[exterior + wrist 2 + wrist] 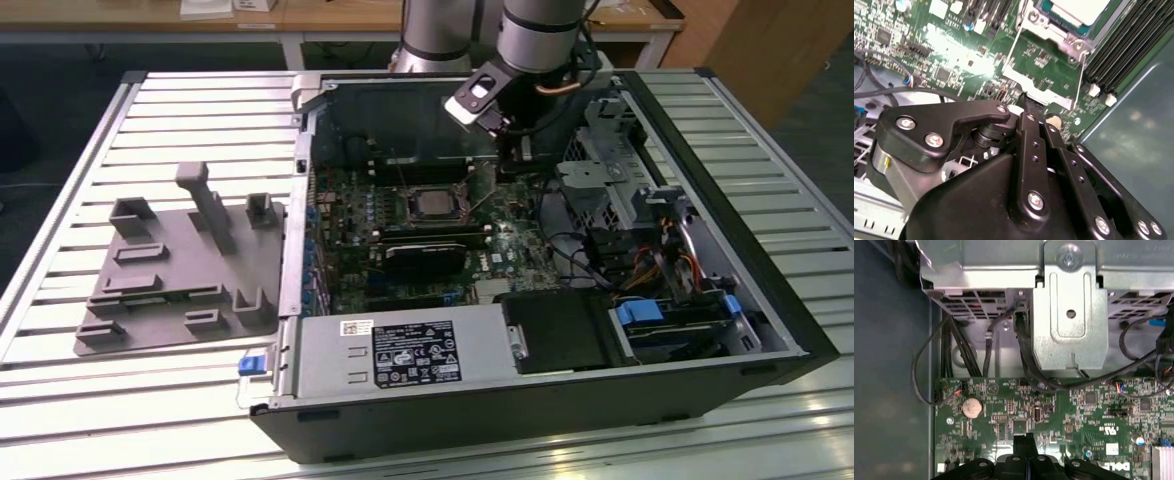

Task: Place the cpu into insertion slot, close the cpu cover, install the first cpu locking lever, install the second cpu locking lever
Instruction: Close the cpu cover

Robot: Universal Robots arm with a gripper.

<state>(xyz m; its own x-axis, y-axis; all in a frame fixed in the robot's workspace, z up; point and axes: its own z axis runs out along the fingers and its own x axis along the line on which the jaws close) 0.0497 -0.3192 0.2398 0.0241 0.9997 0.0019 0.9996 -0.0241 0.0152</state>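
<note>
**A:** Where is the cpu at this moment?

**B:** The cpu [430,203] lies flat in the insertion slot [1061,40] on the green motherboard [501,250]. The board sits inside the open computer case [781,330], which rests on the slatted surface [187,110]. By the look of it, the placing is done.

**A:** And the fingers?

**B:** The fingers [1029,132] are pressed together with nothing between them. The first wrist view shows only a hairline seam where they meet. Their tips sit at the free edge of the cpu cover [1039,85], either touching it or just beside it, and he cannot tell which.

**A:** Which relation matters most?

**B:** In the exterior view the cpu lies between 7 and 8 o'clock from the fingers, and near them. The cover is raised off the slot and not yet shut, and green board shows through its square opening. Its hinged end is at the slot and its free edge is at the fingertips. That free edge runs crosswise to the line of the fingers. He judges that closing the cover is the step in hand.

**A:** What are the counts?

**B:** He counts one arm [534,40], one pair of fingers, one cpu, one slot and one cover. Two thin silver rods seem to flank the cover, but whether they are the locking levers or the frame's own sides he cannot tell. There is also one coin cell [972,407] on the board. One grey moulded fixture [180,260] lies at 9 o'clock of the case, well apart from the work
</note>
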